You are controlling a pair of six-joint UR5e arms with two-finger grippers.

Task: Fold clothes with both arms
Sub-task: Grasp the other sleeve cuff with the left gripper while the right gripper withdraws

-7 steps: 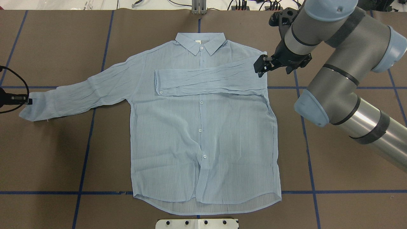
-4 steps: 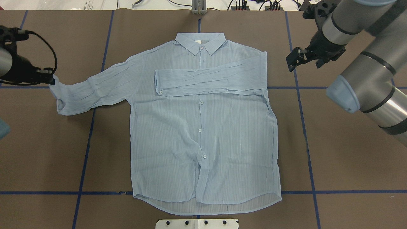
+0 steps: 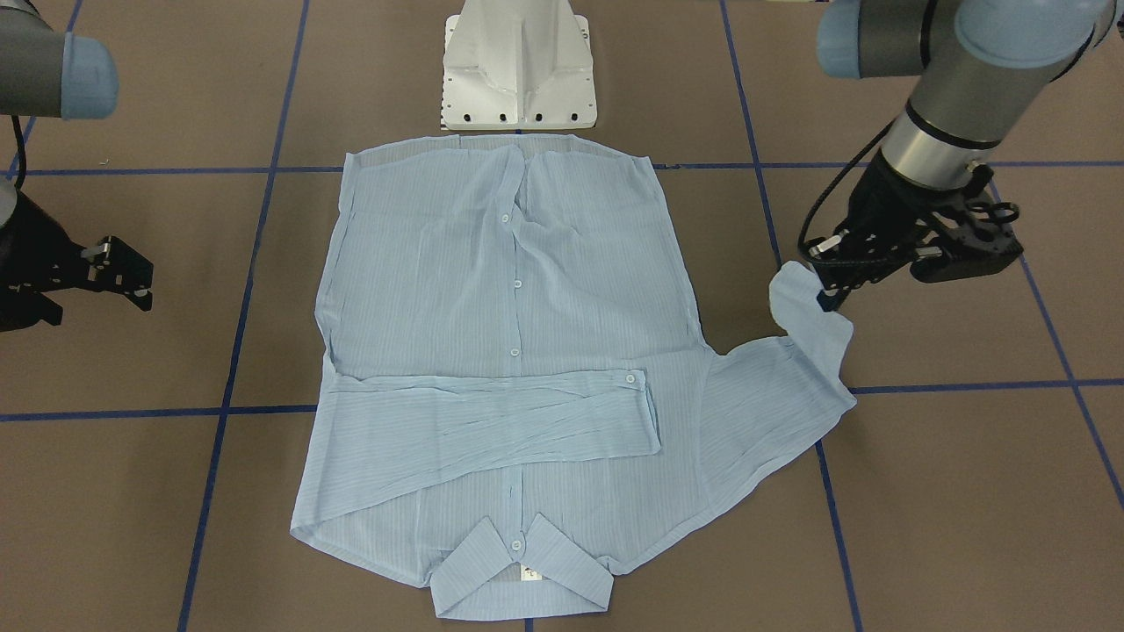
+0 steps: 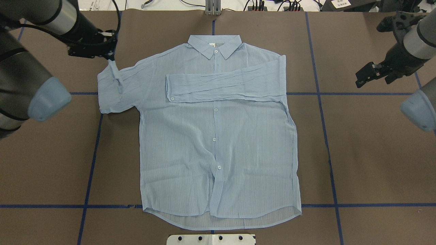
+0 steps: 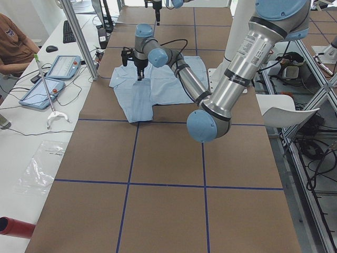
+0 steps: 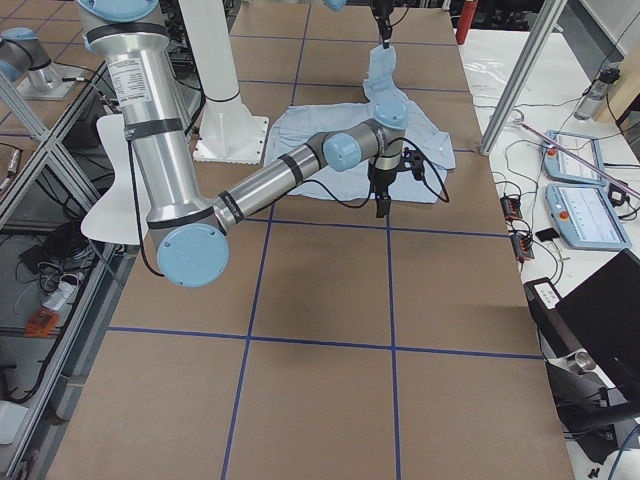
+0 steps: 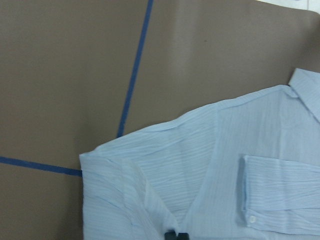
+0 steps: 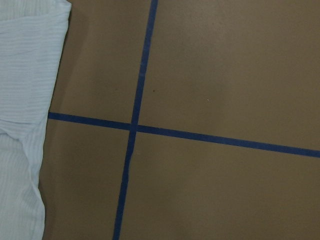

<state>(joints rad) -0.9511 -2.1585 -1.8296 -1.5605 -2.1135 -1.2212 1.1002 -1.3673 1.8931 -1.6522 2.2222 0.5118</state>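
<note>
The pale blue shirt (image 4: pixel 218 153) lies flat and front up on the brown table, collar (image 4: pixel 215 46) on the far side. One sleeve (image 4: pixel 224 85) lies folded across the chest. My left gripper (image 4: pixel 109 58) is shut on the cuff of the other sleeve (image 4: pixel 115 88). It holds the cuff lifted, so the sleeve doubles back toward the shoulder. The grip also shows in the front-facing view (image 3: pixel 825 285), and the sleeve shows below it in the left wrist view (image 7: pixel 150 190). My right gripper (image 4: pixel 362 79) is open and empty, off to the shirt's side above bare table (image 3: pixel 132 276).
Blue tape lines (image 4: pixel 327 136) grid the brown table. The white pedestal base (image 3: pixel 518 70) stands at the shirt's hem side. In the exterior left view a person (image 5: pixel 16 42) sits beyond the table beside tablets (image 5: pixel 58 66). The right wrist view shows the shirt's edge (image 8: pixel 25 75).
My left gripper has carried the sleeve cuff from far out on the left inward and toward the shoulder. My right arm has drawn away from the shirt to the right.
</note>
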